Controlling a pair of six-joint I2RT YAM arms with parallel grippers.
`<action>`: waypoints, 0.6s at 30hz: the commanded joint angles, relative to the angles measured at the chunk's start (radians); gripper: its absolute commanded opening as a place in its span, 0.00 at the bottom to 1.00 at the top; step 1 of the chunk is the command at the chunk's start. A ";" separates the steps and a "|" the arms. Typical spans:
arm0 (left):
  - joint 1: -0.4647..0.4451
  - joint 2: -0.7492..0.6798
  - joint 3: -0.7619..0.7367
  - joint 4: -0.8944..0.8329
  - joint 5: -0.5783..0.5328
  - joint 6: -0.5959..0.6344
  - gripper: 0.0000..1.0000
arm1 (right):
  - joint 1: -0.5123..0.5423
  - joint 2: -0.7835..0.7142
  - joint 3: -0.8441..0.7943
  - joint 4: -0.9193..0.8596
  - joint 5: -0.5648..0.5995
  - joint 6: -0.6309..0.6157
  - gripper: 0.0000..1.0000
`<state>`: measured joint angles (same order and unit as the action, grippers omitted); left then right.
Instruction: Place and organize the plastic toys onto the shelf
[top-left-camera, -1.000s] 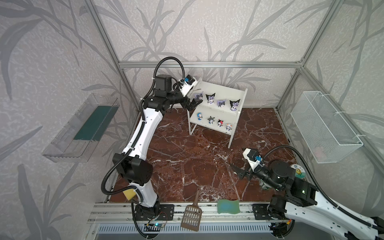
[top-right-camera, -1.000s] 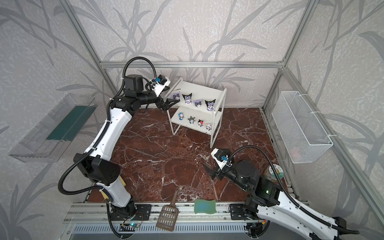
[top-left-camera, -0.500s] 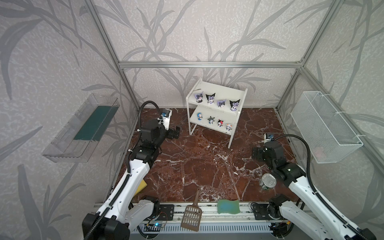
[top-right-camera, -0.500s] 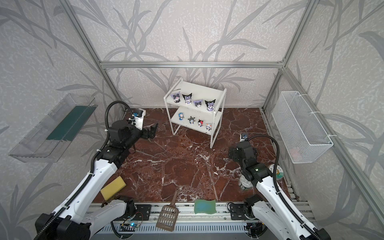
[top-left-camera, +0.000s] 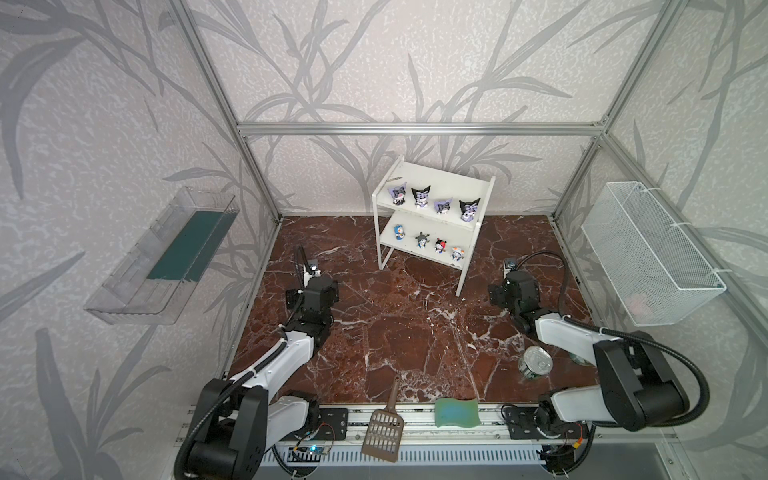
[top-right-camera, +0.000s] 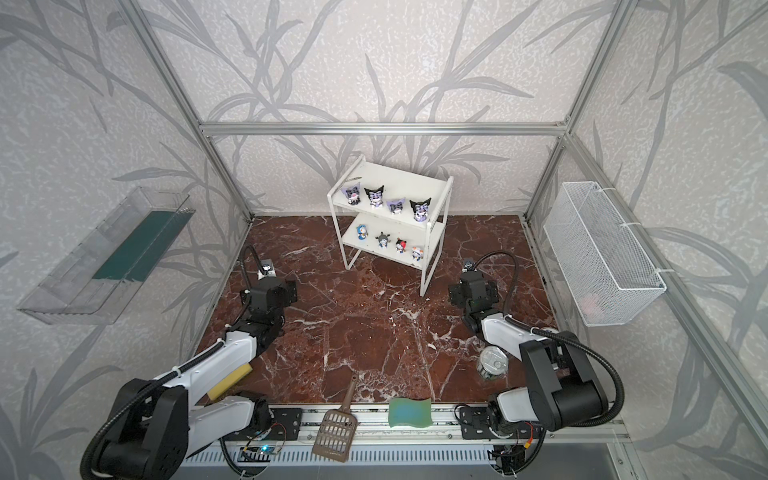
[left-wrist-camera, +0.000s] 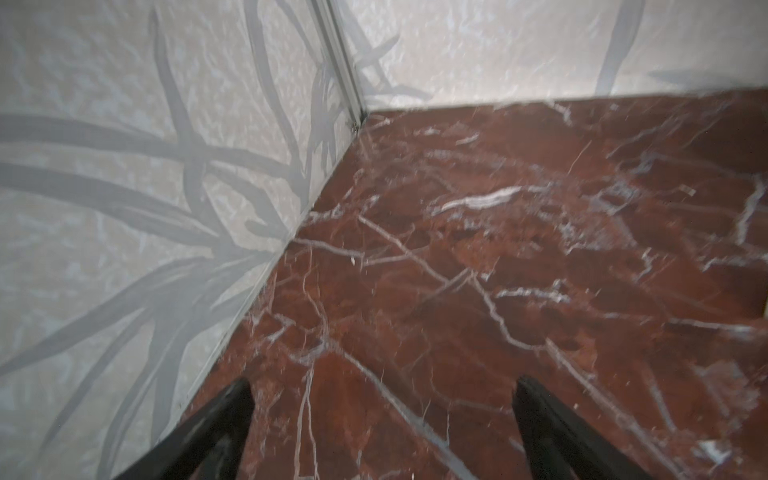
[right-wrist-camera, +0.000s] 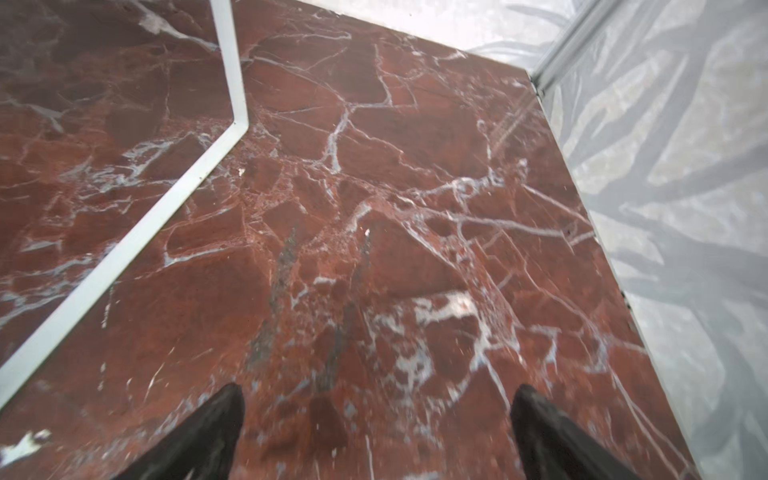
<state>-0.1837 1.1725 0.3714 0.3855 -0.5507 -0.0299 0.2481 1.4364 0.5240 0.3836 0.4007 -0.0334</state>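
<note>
Red-brown marble table (top-left-camera: 395, 332), white-veined, enclosed by leaf-patterned grey walls (top-left-camera: 124, 104) on an aluminium frame (top-left-camera: 415, 129). The white shelf (top-left-camera: 440, 183) stands at the back centre: four purple-and-black plastic toys (top-left-camera: 421, 196) line its upper board, four smaller ones (top-left-camera: 440, 245) the lower. A clear tray (top-left-camera: 166, 257) hangs on the left wall, a wire basket (top-left-camera: 648, 257) on the right. Left jaws and right jaws both gape wide, empty, over bare marble either side of the shelf; scoop (top-left-camera: 384, 432), green sponge (top-left-camera: 456, 413) and tin (top-left-camera: 536, 362) sit near the front edge
</note>
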 joint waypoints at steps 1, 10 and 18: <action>0.002 0.041 -0.092 0.326 -0.026 0.039 0.99 | -0.025 0.044 -0.056 0.332 -0.016 -0.066 0.99; 0.019 0.122 -0.013 0.242 0.112 -0.016 0.99 | -0.064 0.153 -0.168 0.637 -0.071 -0.043 0.99; 0.020 0.113 -0.024 0.258 0.137 -0.002 0.99 | -0.066 0.126 -0.152 0.562 -0.074 -0.033 0.99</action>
<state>-0.1688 1.2926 0.3630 0.5915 -0.4332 -0.0254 0.1860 1.5696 0.3691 0.8940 0.3290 -0.0723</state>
